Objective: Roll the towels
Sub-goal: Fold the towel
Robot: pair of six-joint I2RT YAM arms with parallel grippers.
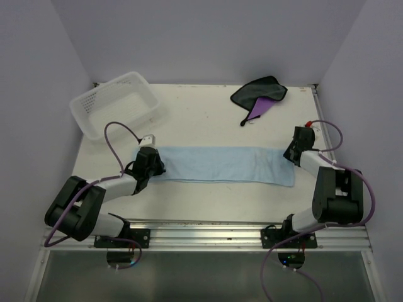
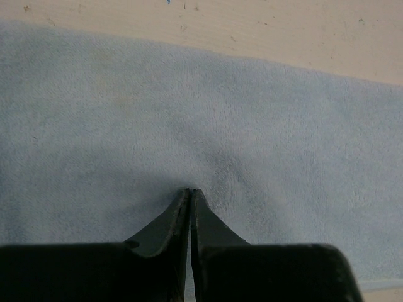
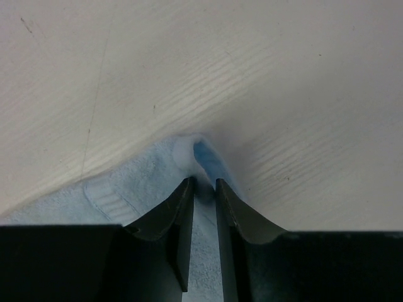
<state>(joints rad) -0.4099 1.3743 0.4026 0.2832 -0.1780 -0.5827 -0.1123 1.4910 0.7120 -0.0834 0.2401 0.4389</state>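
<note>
The light blue towel [image 1: 220, 165] lies flat as a long strip across the middle of the table. My left gripper [image 1: 154, 165] is at its left end. In the left wrist view that gripper [image 2: 191, 190] is shut, with its tips pinching a small pucker of the blue cloth [image 2: 252, 126]. My right gripper [image 1: 291, 153] is at the strip's far right corner. Its jaws [image 3: 203, 182] stand narrow on either side of that corner [image 3: 145, 182], which bunches up just ahead of the tips. The purple towel [image 1: 259, 95], dark face up, lies crumpled at the back.
A white lattice basket [image 1: 140, 78] stands at the back left. Walls close in the table on the left, back and right. A metal rail [image 1: 208, 233] runs along the near edge between the arm bases. Purple cables [image 1: 116, 135] loop above both arms.
</note>
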